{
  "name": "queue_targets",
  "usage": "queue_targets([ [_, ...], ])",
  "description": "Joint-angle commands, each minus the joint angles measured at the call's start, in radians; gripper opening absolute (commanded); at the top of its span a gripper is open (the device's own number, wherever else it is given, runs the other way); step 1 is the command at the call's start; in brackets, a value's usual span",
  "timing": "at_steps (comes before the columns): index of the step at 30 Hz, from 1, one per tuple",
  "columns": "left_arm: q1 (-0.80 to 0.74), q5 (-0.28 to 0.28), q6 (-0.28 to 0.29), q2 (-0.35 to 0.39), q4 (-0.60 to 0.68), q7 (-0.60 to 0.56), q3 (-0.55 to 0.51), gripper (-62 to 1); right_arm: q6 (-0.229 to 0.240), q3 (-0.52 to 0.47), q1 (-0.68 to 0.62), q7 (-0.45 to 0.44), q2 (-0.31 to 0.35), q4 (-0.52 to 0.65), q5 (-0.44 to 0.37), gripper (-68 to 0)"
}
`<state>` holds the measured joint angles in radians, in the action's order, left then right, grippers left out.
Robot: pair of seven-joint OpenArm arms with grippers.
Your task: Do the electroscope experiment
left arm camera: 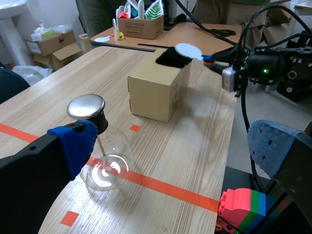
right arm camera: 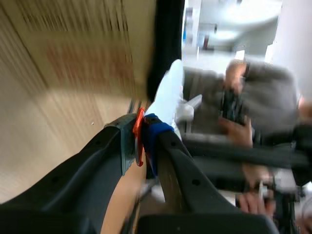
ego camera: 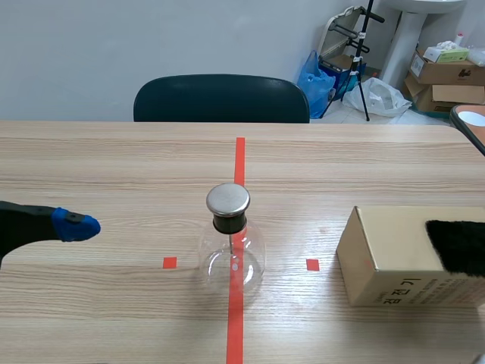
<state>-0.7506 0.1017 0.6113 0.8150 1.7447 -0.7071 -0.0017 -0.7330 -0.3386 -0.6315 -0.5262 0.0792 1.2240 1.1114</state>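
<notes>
1. Task object. The electroscope (ego camera: 231, 250), a clear glass flask with a metal cap (ego camera: 228, 199) on a black neck, stands upright at mid-table (ego camera: 114, 152) on the centre tape line (ego camera: 236, 318). We cannot tell whether the leaves inside are spread; they are too small to read.

2. Right gripper (right arm camera: 144, 134). Its fingers are closed on the thin orange-red handle (right arm camera: 139, 136) of a white disc (left arm camera: 187, 50). We see the disc at the black fur (ego camera: 457, 246) lying on top of the cardboard box (ego camera: 386, 258), which stands to the right of the flask and well apart from it. We cannot confirm contact between disc and fur.

3. Left gripper (left arm camera: 173, 146). Its fingers are spread wide and hold nothing. It hangs to the left of the flask, apart from it.

4. Progress. We judge the task to be at the charging step: the disc is in hand and positioned at the fur. Nothing is near the cap, so the electroscope appears untouched.

5. Left to do, in our judgement:
- carry the disc from the box to the metal cap
- bring it close to or onto the cap
- observe the leaves
</notes>
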Motion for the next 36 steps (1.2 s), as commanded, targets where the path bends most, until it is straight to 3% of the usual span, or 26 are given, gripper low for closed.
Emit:
queue_targets([
  [1, 0.000, 0.011, 0.005, -0.005, 0.004, -0.014, -0.012, 1.4, -0.050, -0.008, -0.005, -0.168, 0.028, 0.014, 0.010, -66.5],
  [3, 0.000, 0.010, 0.005, -0.005, 0.004, -0.013, -0.012, 1.4, -0.050, -0.008, -0.003, -0.288, 0.031, 0.014, 0.002, -66.5],
  [4, 0.000, 0.010, 0.005, -0.005, 0.004, -0.013, -0.012, 1.4, -0.050, -0.008, -0.002, -0.280, 0.026, 0.014, -0.002, -66.5],
  [7, 0.000, 0.011, 0.005, -0.005, 0.004, -0.013, -0.012, 1.4, -0.050, -0.009, -0.003, -0.021, 0.006, 0.017, 0.014, -66.5],
  [8, 0.000, 0.011, 0.005, -0.005, 0.004, -0.013, -0.012, 1.4, -0.050, -0.011, -0.005, 0.010, 0.007, 0.017, 0.026, -66.5],
  [12, 0.000, 0.011, 0.005, -0.005, 0.004, -0.014, -0.012, 1.4, -0.050, -0.018, -0.002, -0.247, 0.023, 0.017, 0.017, -66.5],
  [13, 0.000, 0.011, 0.005, -0.005, 0.004, -0.014, -0.012, 1.4, -0.050, -0.016, -0.002, -0.277, 0.022, 0.017, 0.007, -66.5],
  [14, 0.000, 0.011, 0.005, -0.006, 0.004, -0.014, -0.012, 1.4, -0.050, -0.014, -0.002, -0.262, 0.019, 0.017, -0.002, -66.5],
  [17, 0.000, 0.011, 0.005, -0.005, 0.004, -0.013, -0.012, 1.4, -0.050, -0.014, -0.003, -0.016, 0.003, 0.017, 0.009, -66.5],
  [18, 0.000, 0.010, 0.005, -0.005, 0.004, -0.013, -0.012, 1.4, -0.050, -0.016, -0.006, -0.003, 0.005, 0.017, 0.019, -66.5],
  [22, 0.000, 0.010, 0.005, -0.005, 0.004, -0.013, -0.012, 1.4, -0.050, -0.018, -0.003, -0.261, 0.021, 0.017, 0.023, -66.5],
  [23, 0.000, 0.010, 0.005, -0.006, 0.004, -0.013, -0.012, 1.4, -0.050, -0.018, -0.002, -0.285, 0.020, 0.018, 0.018, -66.5],
  [24, 0.000, 0.011, 0.005, -0.006, 0.004, -0.013, -0.012, 1.4, -0.050, -0.017, -0.001, -0.266, 0.017, 0.021, 0.008, -66.5],
  [27, 0.000, 0.011, 0.005, -0.005, 0.004, -0.013, -0.012, 1.4, -0.050, -0.017, -0.003, -0.023, 0.010, 0.024, 0.027, -66.5],
  [28, 0.000, 0.011, 0.005, -0.005, 0.004, -0.009, -0.012, 1.4, -0.050, -0.020, -0.006, -0.014, 0.013, 0.024, 0.043, -66.5],
  [32, 0.000, 0.011, 0.005, -0.006, 0.004, -0.006, -0.012, 1.4, -0.050, -0.021, -0.003, -0.293, 0.027, 0.024, 0.045, -66.5],
  [33, 0.000, 0.011, 0.005, -0.006, 0.004, -0.006, -0.012, 1.4, -0.050, -0.021, -0.002, -0.315, 0.026, 0.024, 0.035, -66.5],
  [34, 0.000, 0.011, 0.005, -0.006, 0.004, -0.007, -0.012, 1.4, -0.050, -0.020, -0.003, -0.297, 0.024, 0.024, 0.026, -66.5],
  [36, 0.000, 0.012, 0.005, -0.006, 0.004, -0.006, -0.012, 1.4, -0.050, -0.021, -0.005, -0.141, 0.020, 0.024, 0.022, -66.5],
])
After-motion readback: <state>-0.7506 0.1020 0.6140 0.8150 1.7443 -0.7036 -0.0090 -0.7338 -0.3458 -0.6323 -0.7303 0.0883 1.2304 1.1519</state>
